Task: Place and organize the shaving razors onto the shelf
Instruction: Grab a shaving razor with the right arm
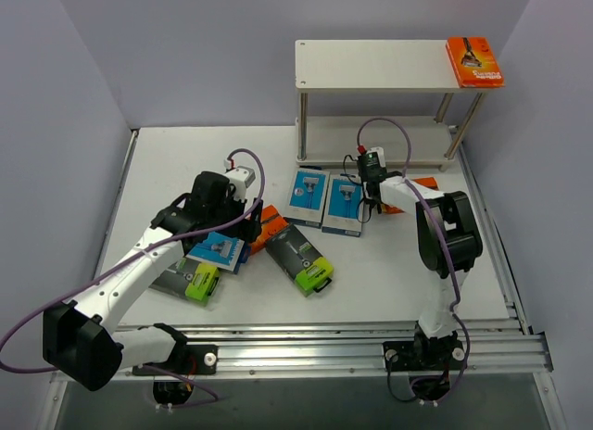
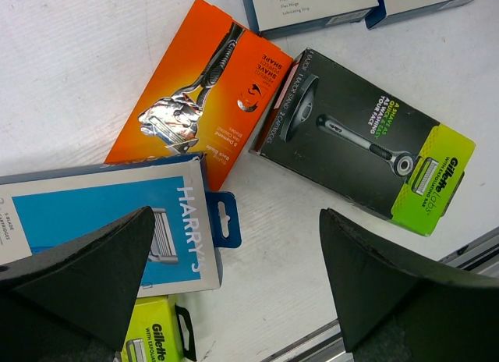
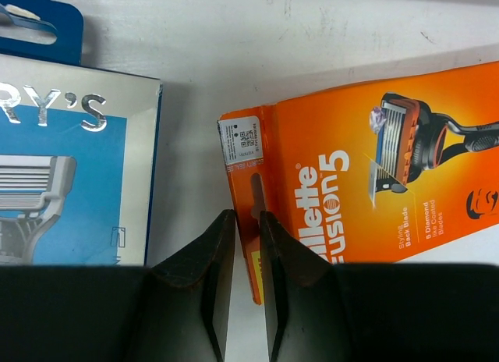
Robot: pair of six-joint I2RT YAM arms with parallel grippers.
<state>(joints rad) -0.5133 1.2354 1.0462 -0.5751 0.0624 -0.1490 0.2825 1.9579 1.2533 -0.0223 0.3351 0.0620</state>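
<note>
White table (image 1: 398,272), with a two-tier beige shelf (image 1: 371,64) set at its far edge. One orange razor pack (image 1: 474,61) is laid on the top board's right end. Two light blue packs (image 1: 307,195) are seen before the shelf, a second orange pack (image 3: 374,182) beside them, and four mixed packs (image 1: 301,256) left of centre. The left gripper (image 2: 236,218) is held spread wide above these. The right gripper (image 3: 243,218) is almost pressed together at the second orange pack's end; a grip cannot be told.

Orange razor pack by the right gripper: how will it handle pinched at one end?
The orange pack looks like flat cardboard: probably stiff and light. Glossy print suggests it may slip. Pinched at one end, it would likely swing down.
</note>
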